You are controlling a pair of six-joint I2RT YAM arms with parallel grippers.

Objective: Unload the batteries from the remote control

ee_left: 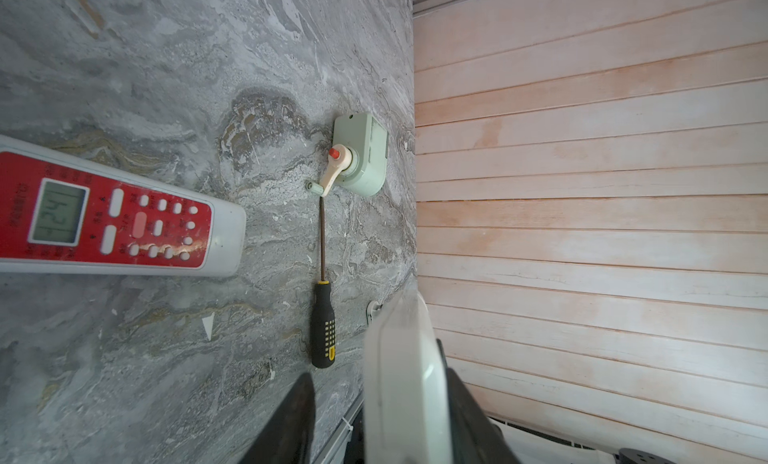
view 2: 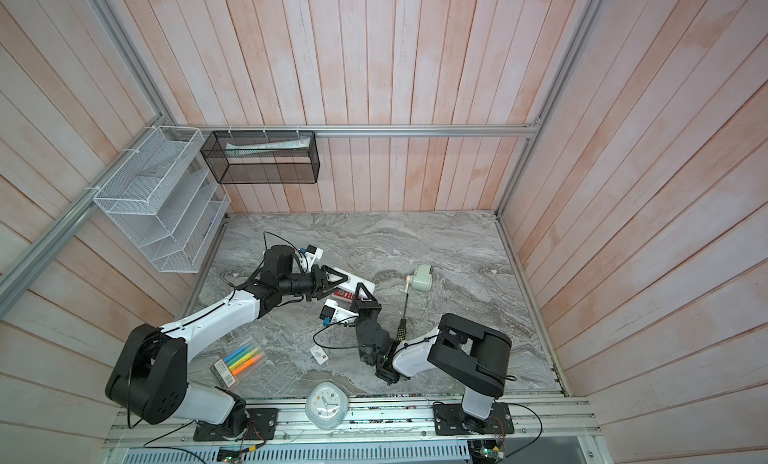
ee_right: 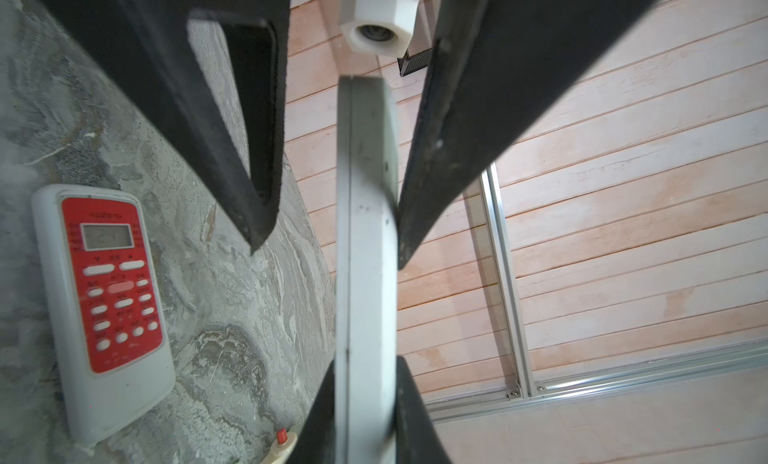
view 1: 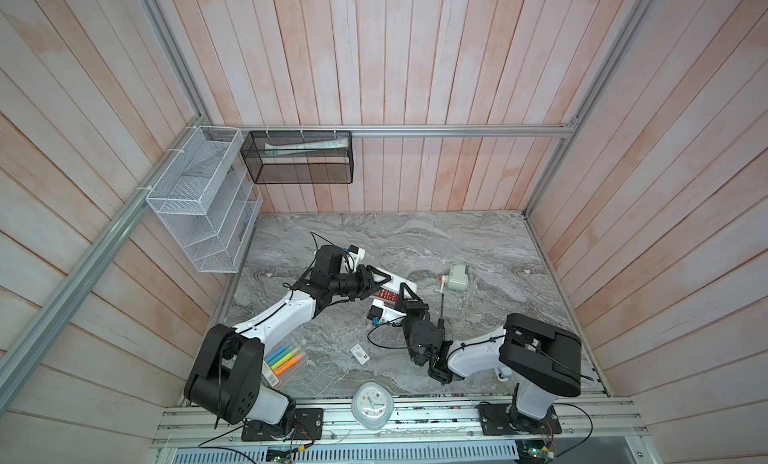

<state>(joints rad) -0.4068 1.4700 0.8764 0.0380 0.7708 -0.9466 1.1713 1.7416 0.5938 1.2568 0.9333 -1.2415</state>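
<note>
table [ee_left: 166,87]: grey marble, pale and brownish veins
white remote [ee_right: 365,191], between the fingers of the right claw [ee_right: 365,360]: plain grey-white edge
red remote [ee_left: 120,216], beside the left claw [ee_right: 328,254]: white body, red face, white buttons, grey-green screen
claws: black
screwdriver [ee_left: 323,329], ahead of the left claw: black handle, yellow squares
sharpener [ee_left: 361,154]: pale green, cream crank, red knob
walls [ee_left: 582,191]: whitewashed pink planks

This looks to me like a robot test cell in a laboratory, not a real home. A left arm [view 1: 274,316] and a right arm [view 1: 478,351] are bolted on an aluminium rail [view 1: 415,420], near a small bare circuit board [view 1: 536,455]. Aluminium profiles [view 1: 415,130] hold plank wall panels [view 1: 415,66] around a marble-pattern tabletop [view 1: 457,241]. A white mesh basket [view 1: 195,200] and a black mesh basket [view 1: 299,166] hang on the frame, fixed with white ties.
</note>
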